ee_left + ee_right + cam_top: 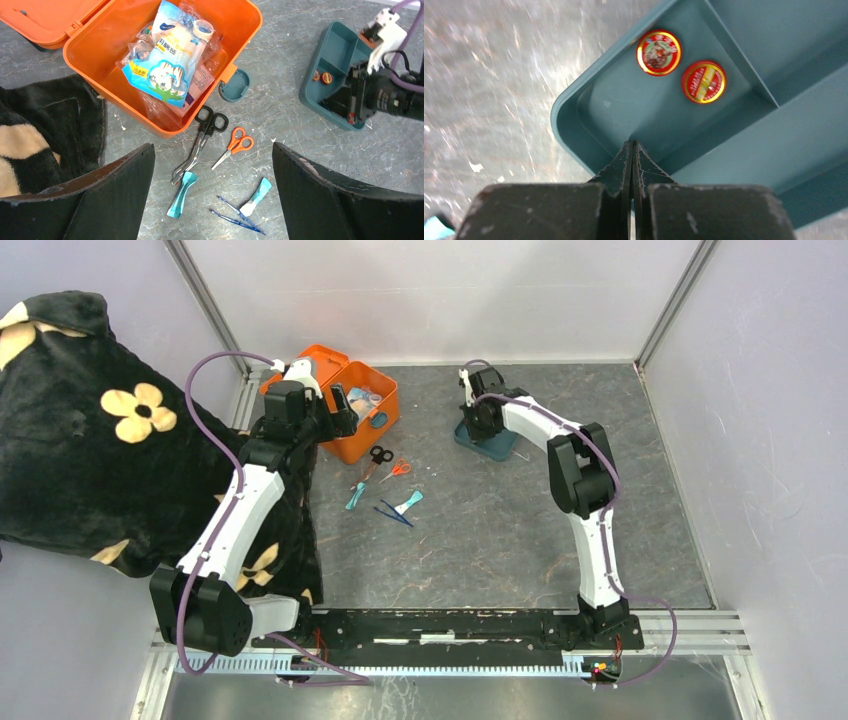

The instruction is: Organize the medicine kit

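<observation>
Orange medicine kit (232, 25) lies open for filling; left gripper (213, 148) gapes above black scissors (198, 149), right gripper (632, 145) pinched shut over teal tray (624, 107).

A grey, marbled tabletop (500, 540) sits inside plain pale lilac walls (440, 290) with metal corner posts (205, 300). A black blanket (90, 440) with cream flowers drapes over the left side.

The medicine kit (95, 55) was orange. The tray (624, 115) was teal, its two tins (658, 52) red with gold rims. The cloth (70, 470) was black with cream flowers.
</observation>
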